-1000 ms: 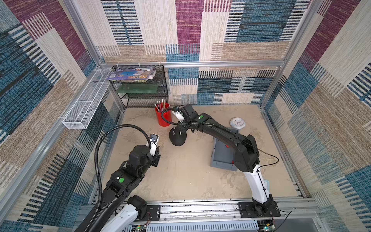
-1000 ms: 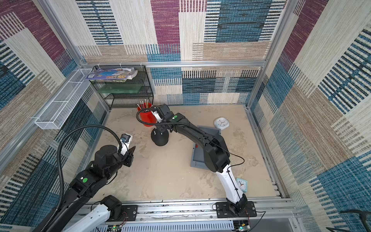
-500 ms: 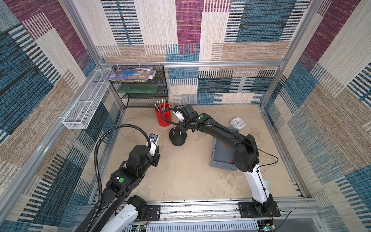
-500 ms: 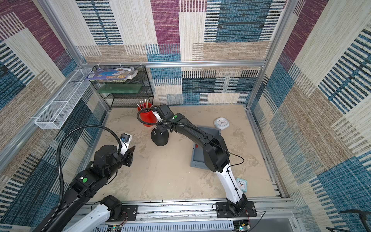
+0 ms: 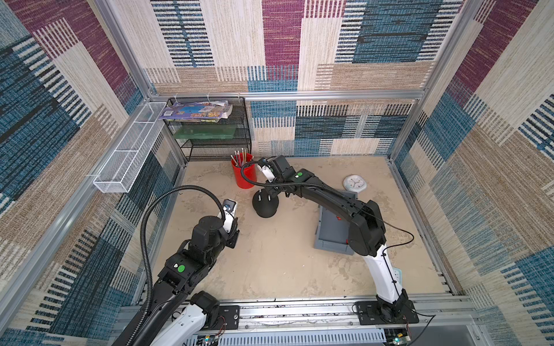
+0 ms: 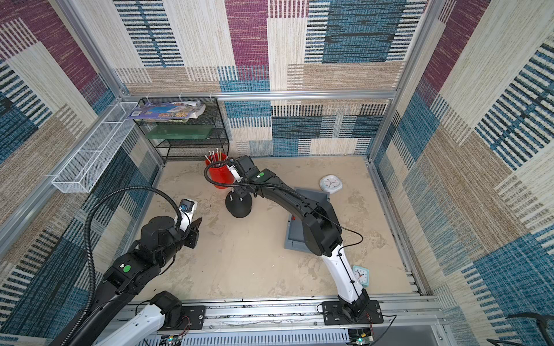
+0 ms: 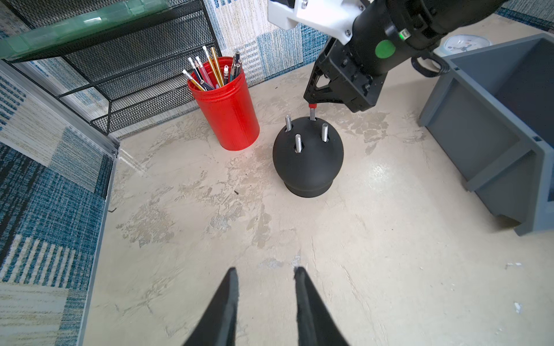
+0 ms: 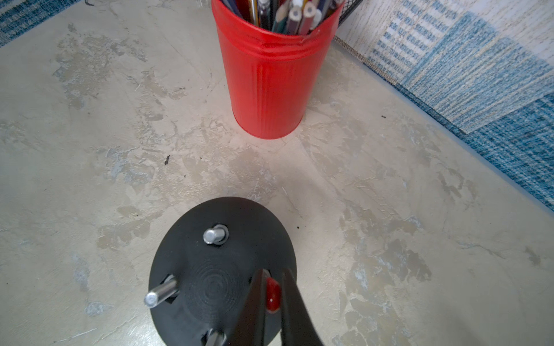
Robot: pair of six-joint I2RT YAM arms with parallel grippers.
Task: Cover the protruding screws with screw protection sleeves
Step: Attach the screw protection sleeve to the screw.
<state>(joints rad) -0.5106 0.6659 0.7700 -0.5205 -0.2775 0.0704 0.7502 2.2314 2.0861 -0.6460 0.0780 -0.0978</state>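
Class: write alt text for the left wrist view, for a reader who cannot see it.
The right gripper holds a red sleeve at the tip of one screw on a black dome base; three other screws stand bare. A red pencil cup and grey bin flank it; the left gripper is open.

Overhead stereo pair looks down; both wrist cameras closely share black dome (image 7: 308,155).

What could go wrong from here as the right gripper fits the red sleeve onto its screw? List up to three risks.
1. The red sleeve, pinched in the right gripper, caps only the tip of its screw; a tilted push may jam or drop it.
2. Nothing steadies the black dome base; sideways force might tip it.
3. The red cup stands close; a careless withdrawal could knock it.
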